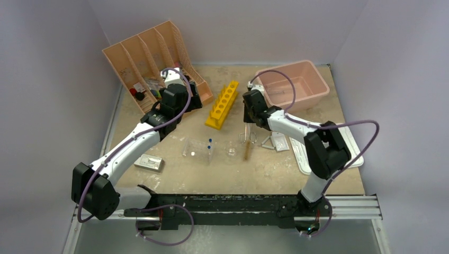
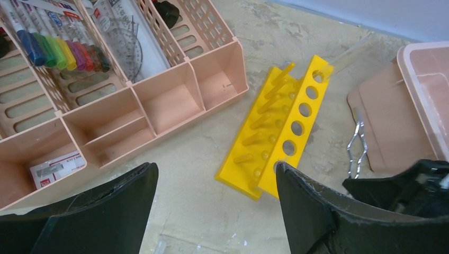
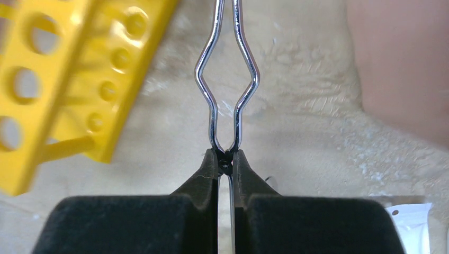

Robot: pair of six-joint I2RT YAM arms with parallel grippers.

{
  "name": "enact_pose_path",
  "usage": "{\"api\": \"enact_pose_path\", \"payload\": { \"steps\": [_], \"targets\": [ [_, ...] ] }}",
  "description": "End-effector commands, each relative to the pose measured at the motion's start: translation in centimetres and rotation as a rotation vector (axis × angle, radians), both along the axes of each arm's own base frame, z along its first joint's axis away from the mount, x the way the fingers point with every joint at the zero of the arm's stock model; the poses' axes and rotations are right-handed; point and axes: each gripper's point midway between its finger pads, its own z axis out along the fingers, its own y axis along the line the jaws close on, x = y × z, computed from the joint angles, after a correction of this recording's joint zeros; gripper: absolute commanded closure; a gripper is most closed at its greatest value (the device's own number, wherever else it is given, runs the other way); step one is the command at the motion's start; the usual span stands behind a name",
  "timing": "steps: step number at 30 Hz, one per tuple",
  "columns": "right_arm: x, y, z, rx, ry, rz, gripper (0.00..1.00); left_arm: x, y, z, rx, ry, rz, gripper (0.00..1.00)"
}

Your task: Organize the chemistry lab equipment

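While most of the kit lies loose on the table, I judge the job barely under way. On my screen the right gripper [image 3: 226, 159] has its fingers pressed together on the pivot of the tongs [image 3: 226, 79]. They stick out ahead of it, between the rack [image 3: 63, 79] and the tub [image 3: 402, 63]; whether they are clear of the table I cannot tell.

The left gripper [image 2: 215, 166] hangs with fingers spread wide and nothing between them, just beside the organizer [image 2: 212, 74]. Some organizer slots hold markers [image 2: 58, 50] and a printed sachet [image 2: 55, 169].

Left to sort, as I read it, are the pipettes [image 1: 209, 144], the brush [image 1: 247, 152] and the white packet [image 1: 148, 162]. All three lie on the table, apart from any container. My guess is the tongs need a home first.
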Motion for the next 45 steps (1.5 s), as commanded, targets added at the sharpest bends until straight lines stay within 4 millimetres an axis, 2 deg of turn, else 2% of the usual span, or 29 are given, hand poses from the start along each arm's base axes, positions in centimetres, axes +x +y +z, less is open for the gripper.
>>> {"api": "enact_pose_path", "payload": {
  "steps": [1, 5, 11, 14, 20, 25, 31, 35, 38, 42, 45],
  "targets": [
    [2.5, 0.5, 6.7, 0.099, -0.25, -0.007, 1.0, 0.4, 0.1, 2.6, -0.042, -0.063, 0.008, 0.19],
    [2.6, 0.2, 8.3, 0.133, -0.319, -0.028, 1.0, 0.3, -0.4, 2.6, -0.059, -0.062, -0.013, 0.19],
    [3.2, -0.5, 10.6, 0.149, -0.401, -0.074, 1.0, -0.1, -1.8, 3.7, -0.129, -0.119, -0.092, 0.19],
    [3.8, -0.8, 12.6, 0.143, -0.444, -0.092, 1.0, -0.3, -2.2, 3.8, -0.14, -0.121, -0.116, 0.19],
    [5.0, -1.8, 17.8, 0.161, -0.5, -0.124, 1.0, -0.5, -3.2, 4.4, -0.169, -0.134, -0.166, 0.19],
    [5.4, -4.1, 21.9, 0.215, -0.526, -0.173, 1.0, -0.7, -4.1, 5.0, -0.202, -0.153, -0.213, 0.19],
    [5.7, -9.9, 24.4, 0.197, -0.516, -0.336, 1.0, -0.9, -4.0, 5.2, -0.206, -0.163, -0.212, 0.19],
    [5.5, -14.5, 23.8, 0.136, -0.45, -0.518, 1.0, -0.9, -3.7, 5.0, -0.2, -0.161, -0.202, 0.19],
    [5.7, -17.3, 22.0, 0.134, -0.38, -0.633, 1.0, -0.8, -3.7, 4.7, -0.198, -0.158, -0.199, 0.19],
    [6.1, -19.8, 20.3, 0.098, -0.38, -0.786, 1.0, -0.7, -3.3, 4.4, -0.186, -0.149, -0.176, 0.19],
    [7.3, -20.7, 19.1, 0.089, -0.377, -0.859, 1.0, -0.6, -2.7, 3.9, -0.162, -0.133, -0.143, 0.19]
  ]
}}
